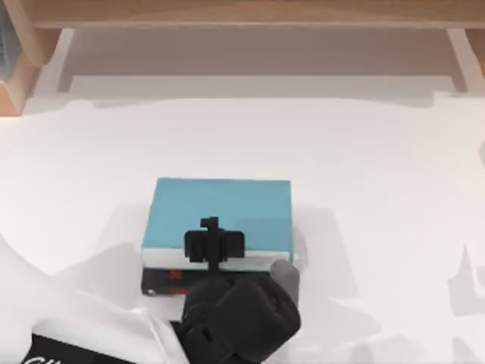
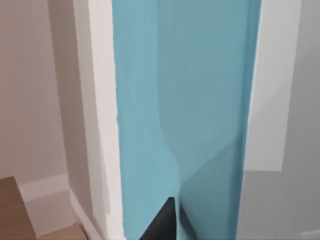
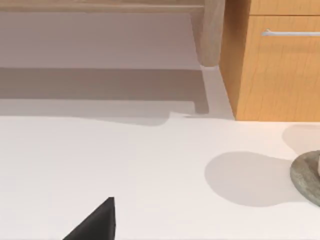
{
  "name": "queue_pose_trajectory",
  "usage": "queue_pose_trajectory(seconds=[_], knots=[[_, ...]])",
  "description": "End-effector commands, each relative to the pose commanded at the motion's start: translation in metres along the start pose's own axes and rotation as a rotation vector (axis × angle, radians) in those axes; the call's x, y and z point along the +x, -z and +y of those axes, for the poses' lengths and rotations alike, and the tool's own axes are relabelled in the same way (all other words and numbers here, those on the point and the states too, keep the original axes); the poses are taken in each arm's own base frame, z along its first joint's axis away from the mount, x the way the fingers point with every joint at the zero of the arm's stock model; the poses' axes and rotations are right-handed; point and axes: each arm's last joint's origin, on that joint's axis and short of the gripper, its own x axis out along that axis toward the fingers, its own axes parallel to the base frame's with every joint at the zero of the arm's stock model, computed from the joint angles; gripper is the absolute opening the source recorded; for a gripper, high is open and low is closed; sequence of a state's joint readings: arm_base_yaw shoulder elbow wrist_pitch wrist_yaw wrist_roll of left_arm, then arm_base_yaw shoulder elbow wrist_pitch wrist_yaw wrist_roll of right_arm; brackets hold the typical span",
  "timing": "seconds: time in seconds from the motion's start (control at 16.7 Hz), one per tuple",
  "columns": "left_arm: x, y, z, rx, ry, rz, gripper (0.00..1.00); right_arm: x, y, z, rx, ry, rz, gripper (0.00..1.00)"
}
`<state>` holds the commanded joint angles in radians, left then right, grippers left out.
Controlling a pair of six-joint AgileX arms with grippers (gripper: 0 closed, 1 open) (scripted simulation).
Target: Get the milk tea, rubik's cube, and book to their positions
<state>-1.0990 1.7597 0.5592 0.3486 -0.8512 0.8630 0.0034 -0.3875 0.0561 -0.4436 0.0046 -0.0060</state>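
The book (image 1: 223,208), thick with a light-blue cover and white page edges, lies over a black book with red lettering (image 1: 170,282) at the table's middle front. My left gripper (image 1: 214,246) is at the book's near edge, with its fingers closed over the cover and page edges. In the left wrist view the blue cover (image 2: 200,100) is very close, and a dark fingertip (image 2: 164,222) rests against it. A dark fingertip (image 3: 97,222) of my right gripper hangs over bare white table. The milk tea and the rubik's cube are out of view.
A wooden shelf (image 1: 242,11) runs along the table's far side, with a wooden side panel (image 1: 19,68) at the far left. The right wrist view has a wooden cabinet with a metal handle (image 3: 280,65), a shelf leg (image 3: 212,32) and a grey round object (image 3: 306,177).
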Motion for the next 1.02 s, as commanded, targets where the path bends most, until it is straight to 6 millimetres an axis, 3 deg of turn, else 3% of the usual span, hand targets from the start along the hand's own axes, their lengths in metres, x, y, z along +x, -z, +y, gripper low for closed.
queue_pose_trajectory(seconds=[0.78, 1.02], knots=[[0.0000, 0.0000, 0.0000, 0.000, 0.000, 0.000, 0.98, 0.0000, 0.0000, 0.0000, 0.000, 0.000, 0.000, 1.00], [0.0000, 0.0000, 0.0000, 0.000, 0.000, 0.000, 1.00, 0.0000, 0.0000, 0.0000, 0.000, 0.000, 0.000, 1.00]])
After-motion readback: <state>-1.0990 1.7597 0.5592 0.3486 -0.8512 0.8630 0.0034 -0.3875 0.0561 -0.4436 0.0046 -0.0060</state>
